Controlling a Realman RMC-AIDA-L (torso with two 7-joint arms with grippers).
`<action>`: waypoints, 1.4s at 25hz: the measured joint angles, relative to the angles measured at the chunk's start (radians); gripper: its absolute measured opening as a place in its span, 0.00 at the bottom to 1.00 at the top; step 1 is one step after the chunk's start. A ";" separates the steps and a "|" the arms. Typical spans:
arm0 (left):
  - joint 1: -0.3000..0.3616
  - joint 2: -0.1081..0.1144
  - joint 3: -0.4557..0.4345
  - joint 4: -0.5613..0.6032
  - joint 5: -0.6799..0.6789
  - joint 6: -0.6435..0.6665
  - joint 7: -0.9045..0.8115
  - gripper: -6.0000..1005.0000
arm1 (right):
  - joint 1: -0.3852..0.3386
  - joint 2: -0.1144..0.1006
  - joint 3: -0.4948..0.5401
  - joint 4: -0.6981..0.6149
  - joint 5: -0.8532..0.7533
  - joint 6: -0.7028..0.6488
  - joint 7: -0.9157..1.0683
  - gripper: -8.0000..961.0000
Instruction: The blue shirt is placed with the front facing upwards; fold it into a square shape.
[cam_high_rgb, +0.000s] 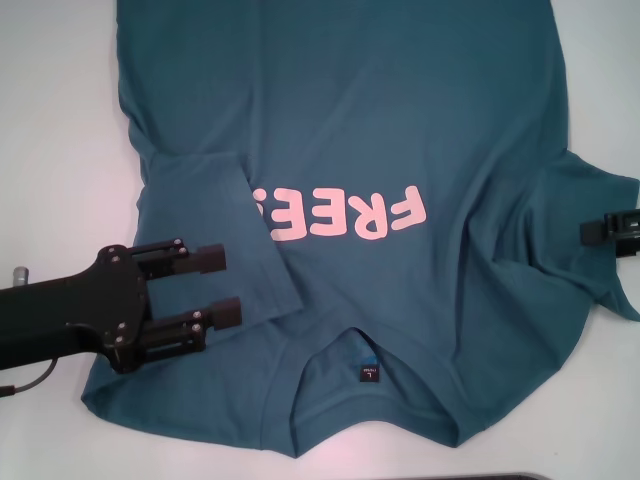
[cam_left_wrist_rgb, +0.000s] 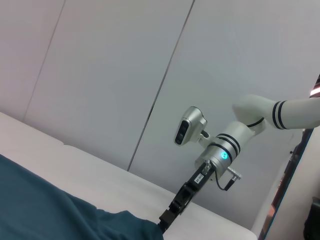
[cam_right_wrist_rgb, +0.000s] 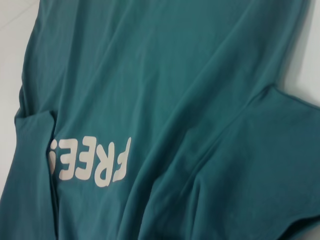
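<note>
Two grippers flank our shirt (cam_high_rgb: 400, 120), which lies front up across the table (cam_high_rgb: 50, 120), collar at the near edge, its left sleeve folded in over the chest. Our left gripper (cam_high_rgb: 232, 286) hovers over that sleeve, fingers apart and empty. The right gripper (cam_high_rgb: 612, 230) sits at the right sleeve; we cannot tell its state.

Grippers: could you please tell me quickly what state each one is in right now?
Left gripper: open, holding nothing, above the blue shirt's folded-in sleeve.
Right gripper: at the other sleeve's edge; cannot be told.
</note>
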 joint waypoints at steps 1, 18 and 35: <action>0.000 0.000 0.000 0.000 0.000 0.000 0.000 0.64 | 0.000 0.000 -0.006 -0.001 0.000 0.000 -0.006 0.79; -0.001 0.000 0.000 0.002 0.000 0.000 0.000 0.64 | 0.002 0.031 -0.044 -0.052 0.000 0.015 -0.022 0.78; -0.002 0.000 0.000 0.000 0.000 -0.002 -0.010 0.64 | -0.004 0.029 -0.022 -0.055 0.010 0.008 0.043 0.75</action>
